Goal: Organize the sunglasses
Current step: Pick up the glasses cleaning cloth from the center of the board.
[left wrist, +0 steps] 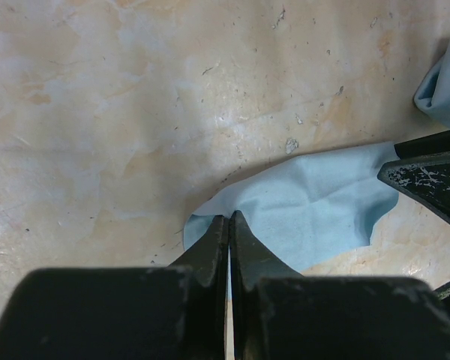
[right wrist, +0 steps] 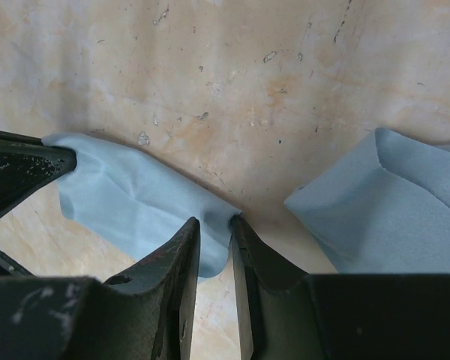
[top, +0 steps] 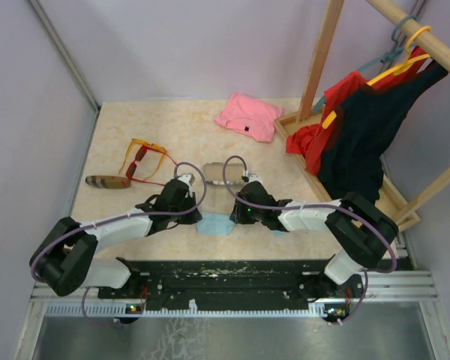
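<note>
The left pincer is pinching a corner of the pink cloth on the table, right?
Not quite: the cloth is not pink. The left pincer is pinching a corner of the light blue cloth on the table. The left wrist view shows it best.

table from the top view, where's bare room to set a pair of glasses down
Bare table at the far left, bordered by the wall, the pink shirt and the sunglasses; a smaller patch between the right gripper and the wooden rack. Crowded near centre, where the left gripper and right one meet on the blue cloth.
</note>
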Controlling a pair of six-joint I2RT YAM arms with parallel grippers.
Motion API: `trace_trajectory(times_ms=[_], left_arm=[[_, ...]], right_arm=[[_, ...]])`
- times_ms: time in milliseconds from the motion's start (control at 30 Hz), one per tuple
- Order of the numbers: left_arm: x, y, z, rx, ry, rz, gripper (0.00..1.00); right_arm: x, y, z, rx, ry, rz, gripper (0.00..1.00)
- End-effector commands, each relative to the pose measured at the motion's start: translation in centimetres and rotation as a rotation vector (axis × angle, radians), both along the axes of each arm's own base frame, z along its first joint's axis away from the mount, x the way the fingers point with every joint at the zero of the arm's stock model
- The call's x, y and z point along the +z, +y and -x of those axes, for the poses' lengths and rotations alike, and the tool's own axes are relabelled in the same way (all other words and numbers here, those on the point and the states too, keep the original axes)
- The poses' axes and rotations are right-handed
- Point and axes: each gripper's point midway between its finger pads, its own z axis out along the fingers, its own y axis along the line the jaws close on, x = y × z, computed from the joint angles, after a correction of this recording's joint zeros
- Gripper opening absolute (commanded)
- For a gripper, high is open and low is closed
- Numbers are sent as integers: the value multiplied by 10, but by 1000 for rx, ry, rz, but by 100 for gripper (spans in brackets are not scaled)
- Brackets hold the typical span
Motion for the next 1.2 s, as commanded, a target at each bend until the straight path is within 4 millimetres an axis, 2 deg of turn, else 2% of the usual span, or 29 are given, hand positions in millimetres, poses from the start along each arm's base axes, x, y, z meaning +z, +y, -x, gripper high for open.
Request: trace_trajectory(times_ms=[0,200,333,533,667,900,1167], left_arm=[[5,-3,-3,-13,-21,21,1],[4,-3,-3,-14,-20,19,1],[7,-4,-4,-12,-26,27,1],[20,-9,-4,-24,-46,65,1],[30,-13,-2,-38,-51,98,1],[43,-20,1,-57,-54,147,1],[66,-31,-6,-76,-85,194,1]], right_arm=[[1,6,-5,3,3,-8,24],[0,6,-5,10,0,-5,18],[4,5,-8,14,-22,1,9],[22,8,-12,51,-103,-33,0],[42,8,-14,65,-178,-67,0],[67,-5,-18,33,-287,-77,0],[80,-29,-23,-48,-350,-30,0]])
